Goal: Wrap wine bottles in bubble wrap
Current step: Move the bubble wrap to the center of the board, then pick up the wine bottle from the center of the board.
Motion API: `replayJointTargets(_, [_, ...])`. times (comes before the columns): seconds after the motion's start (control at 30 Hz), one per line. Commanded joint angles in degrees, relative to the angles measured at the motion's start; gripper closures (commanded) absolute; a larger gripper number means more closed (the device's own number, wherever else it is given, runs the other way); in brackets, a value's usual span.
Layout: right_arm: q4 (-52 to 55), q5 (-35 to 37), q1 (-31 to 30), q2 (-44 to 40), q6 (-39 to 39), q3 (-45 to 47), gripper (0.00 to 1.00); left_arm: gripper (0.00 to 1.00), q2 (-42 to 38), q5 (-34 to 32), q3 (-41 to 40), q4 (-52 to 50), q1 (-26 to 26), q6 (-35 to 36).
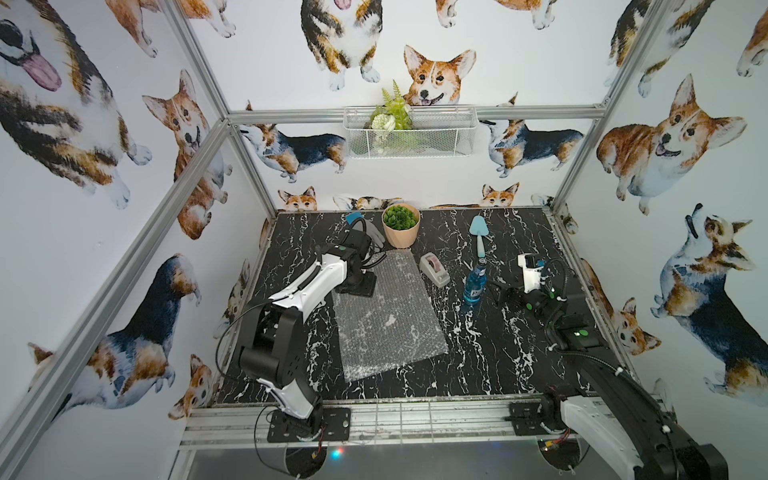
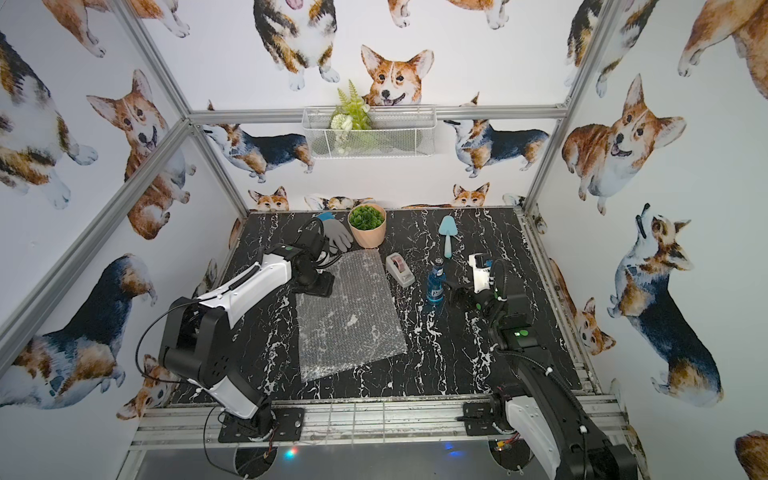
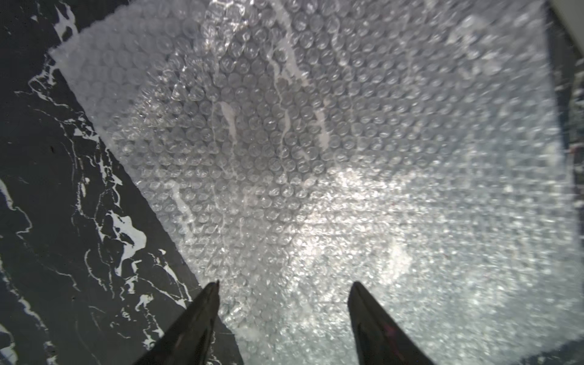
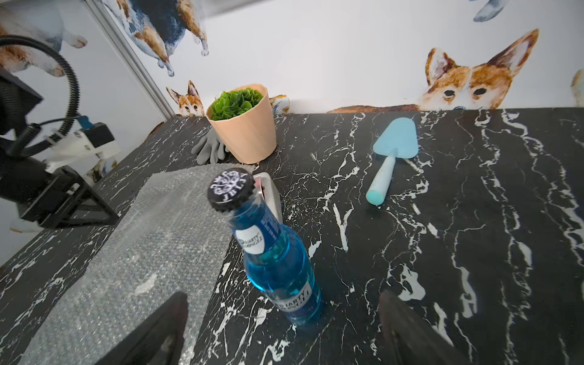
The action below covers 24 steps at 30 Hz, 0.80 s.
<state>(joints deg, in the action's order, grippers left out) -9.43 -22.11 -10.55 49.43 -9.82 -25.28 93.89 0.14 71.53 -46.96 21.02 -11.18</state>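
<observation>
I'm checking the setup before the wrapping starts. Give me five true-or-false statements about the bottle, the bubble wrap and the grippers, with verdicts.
1. The bottle stands upright on the bare table, off the bubble wrap. True.
2. The right gripper is shut on the bottle. False: it is open close by the bottle and grips nothing.
3. The tape dispenser lies between the bubble wrap and the bottle. True.
4. The bubble wrap is rolled up. False: it lies spread flat.
5. The left gripper is open over the bubble wrap. True.
</observation>
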Motion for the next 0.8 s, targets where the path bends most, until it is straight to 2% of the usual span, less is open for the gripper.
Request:
replayJointTargets(0.0, [-20.5, 1.2, -2.5, 7.5, -3.2, 2.3, 0.06, 0.17, -3.4, 8.8, -1.9, 2.1, -0.2, -6.1])
replayJointTargets(0.1, [-28.0, 4.9, -5.6, 13.3, -0.8, 4.0, 0.08, 0.07, -6.4, 13.6, -5.4, 6.2, -0.4, -9.6])
replayJointTargets(0.2, [-33.1, 7.9, -7.8, 18.5, 1.2, 5.0, 0.11, 0.05, -8.4, 18.9, -8.7, 10.7, -1.1, -12.9])
replayJointTargets(0.47, [-40.9, 12.1, -9.9, 27.4, 0.1, 5.9, 0.19, 0.05, -8.6, 19.5, -8.8, 10.0, -1.6, -12.4])
replayJointTargets(0.57, [-43.1, 11.6, -10.0, 30.2, -0.1, 5.5, 0.21, 0.05, -9.2, 19.5, -9.2, 10.0, -1.8, -12.2])
replayJointTargets(0.77, [-50.8, 11.8, -10.1, 35.4, -0.3, 6.1, 0.35, 0.04, -10.5, 19.0, -11.5, 10.1, -2.7, -12.8])
